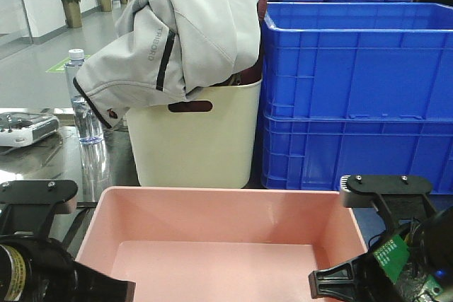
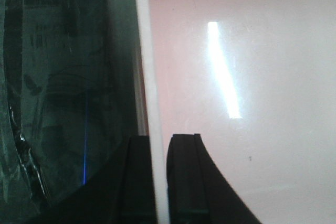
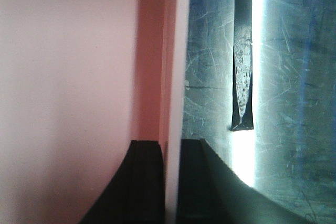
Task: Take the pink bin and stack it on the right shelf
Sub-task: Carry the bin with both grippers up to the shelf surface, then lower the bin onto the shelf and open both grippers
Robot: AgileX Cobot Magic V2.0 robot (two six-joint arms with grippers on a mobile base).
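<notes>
Together, left gripper (image 2: 156, 141) and right gripper (image 3: 171, 143) clamp the pink bin (image 1: 226, 221) rim

The front camera sits low on the robot's body, between the two arms. It faces forward and slightly down over the pink bin (image 1: 212, 245) at close range, with the cream bin (image 1: 191, 146) and blue crates (image 1: 354, 90) filling the ground beyond.

The left wrist camera rides just behind the left claw (image 2: 160, 177) and looks along its fingers from very near. The bin's rim, pinched between them, runs straight ahead, with bin floor right of the claw and shelf top (image 2: 63, 77) left of it.

The right wrist camera mirrors this behind the right claw (image 3: 170, 182): bin interior left, scratched shelf top right.

All three views share the bin, each wrist view covering one opposite side wall.
</notes>
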